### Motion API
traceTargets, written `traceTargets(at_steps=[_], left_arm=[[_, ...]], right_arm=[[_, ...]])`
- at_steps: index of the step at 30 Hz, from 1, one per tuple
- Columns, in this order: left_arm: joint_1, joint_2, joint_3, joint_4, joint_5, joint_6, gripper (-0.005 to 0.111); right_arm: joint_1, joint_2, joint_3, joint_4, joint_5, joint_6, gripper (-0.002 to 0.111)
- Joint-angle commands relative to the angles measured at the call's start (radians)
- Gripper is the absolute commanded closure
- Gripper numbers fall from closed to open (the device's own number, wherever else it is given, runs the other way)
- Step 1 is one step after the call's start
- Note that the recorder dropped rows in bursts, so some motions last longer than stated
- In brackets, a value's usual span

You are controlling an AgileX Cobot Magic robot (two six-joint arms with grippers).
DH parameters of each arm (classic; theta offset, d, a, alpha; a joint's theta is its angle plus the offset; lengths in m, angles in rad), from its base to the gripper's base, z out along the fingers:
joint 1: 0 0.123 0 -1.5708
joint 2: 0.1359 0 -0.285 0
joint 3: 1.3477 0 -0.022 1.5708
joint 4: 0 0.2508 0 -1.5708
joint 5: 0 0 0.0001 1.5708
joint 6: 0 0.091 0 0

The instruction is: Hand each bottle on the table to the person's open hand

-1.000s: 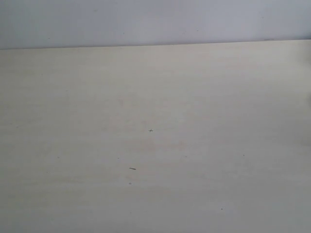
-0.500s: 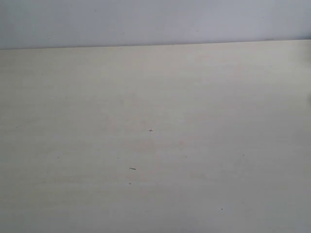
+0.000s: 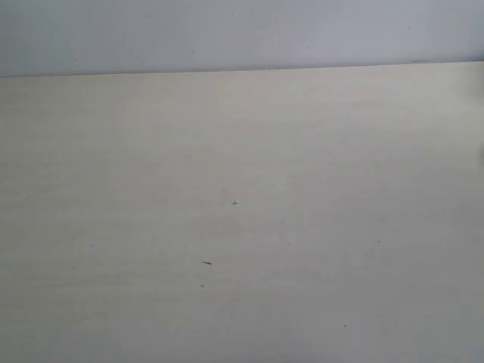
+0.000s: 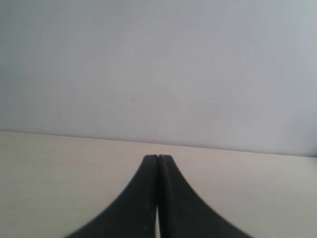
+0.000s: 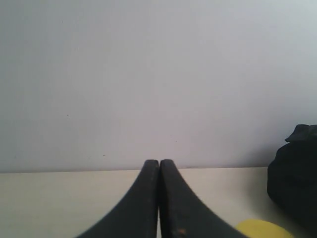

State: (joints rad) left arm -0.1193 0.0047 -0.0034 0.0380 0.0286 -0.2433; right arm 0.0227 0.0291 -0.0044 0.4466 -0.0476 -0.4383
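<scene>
On the tabletop (image 3: pixel 242 227) only a yellow blob (image 5: pixel 260 229), maybe a bottle, and a black object show near the right end effector (image 5: pixel 159 161), which like the left end effector (image 4: pixel 157 157) is pinched closed and empty, so I'd guess no handover's begun.

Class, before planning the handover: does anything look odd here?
Nothing spilled or damaged. Oddly, the table looks bare in the exterior view; only the right wrist view shows a yellow shape beside a black object.
</scene>
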Motion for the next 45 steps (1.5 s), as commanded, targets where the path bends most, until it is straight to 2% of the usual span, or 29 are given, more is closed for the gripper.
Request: traceTargets(at_steps=[1,6,11,13,45], left_arm=[[0.004,-0.005,0.003,-0.004,-0.001,0.003,0.107],[0.004,-0.005,0.003,-0.004,-0.001,0.003,0.107],[0.004,-0.005,0.003,-0.004,-0.001,0.003,0.107],[0.004,-0.005,0.003,-0.004,-0.001,0.003,0.107],[0.004,-0.005,0.003,-0.004,-0.001,0.005,0.107]], right_arm=[[-0.007,-0.004,0.004,-0.002,0.001,-0.005,0.108],[-0.007,-0.004,0.004,-0.026,0.034,0.005,0.108],[-0.007,-0.004,0.004,-0.455,0.094,0.42,0.108],[-0.007,-0.004,0.004,-0.507,0.116,0.465,0.108],[-0.007,-0.029,0.004,-0.479,0.181,0.451,0.108]])
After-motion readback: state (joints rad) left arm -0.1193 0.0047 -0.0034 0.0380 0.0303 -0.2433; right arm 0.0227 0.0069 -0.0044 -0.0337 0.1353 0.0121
